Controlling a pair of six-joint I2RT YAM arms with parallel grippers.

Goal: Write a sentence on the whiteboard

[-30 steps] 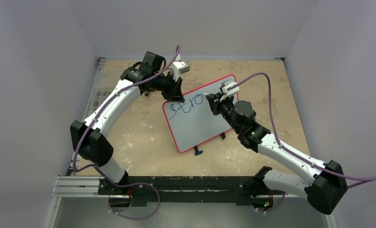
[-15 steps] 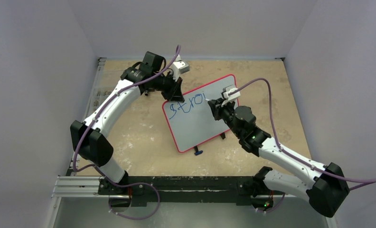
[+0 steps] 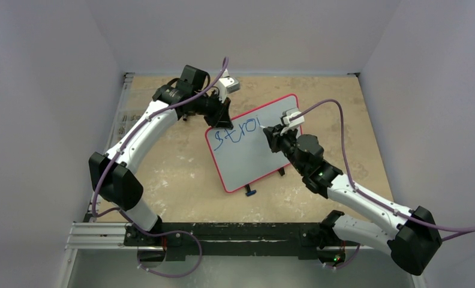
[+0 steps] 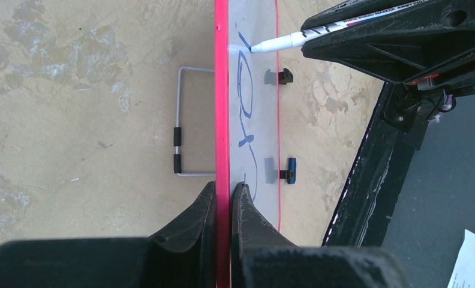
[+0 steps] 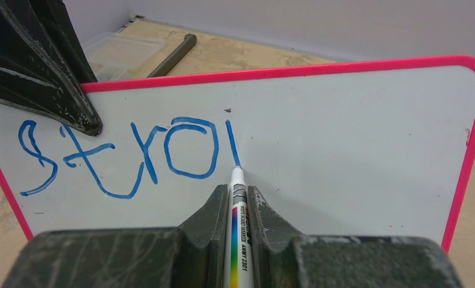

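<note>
Pinches the whiteboard's (image 3: pixel 247 157) top edge with the left gripper (image 4: pixel 222 189), presses the marker (image 5: pixel 238 231) clamped in the right gripper (image 5: pixel 237 193) onto the sentence (image 5: pixel 127 159).

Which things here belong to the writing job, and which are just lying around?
In use: glossy white whiteboard with red-pink frame; blue handwritten letters; white marker pen; left hand; right hand.
Lying about: clear plastic tray; dark rod; white paper sheet.

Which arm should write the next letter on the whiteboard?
Right. The right gripper is shut on the marker, tip on the whiteboard beside the blue lettering; the left gripper clamps the board, steadying it.
</note>
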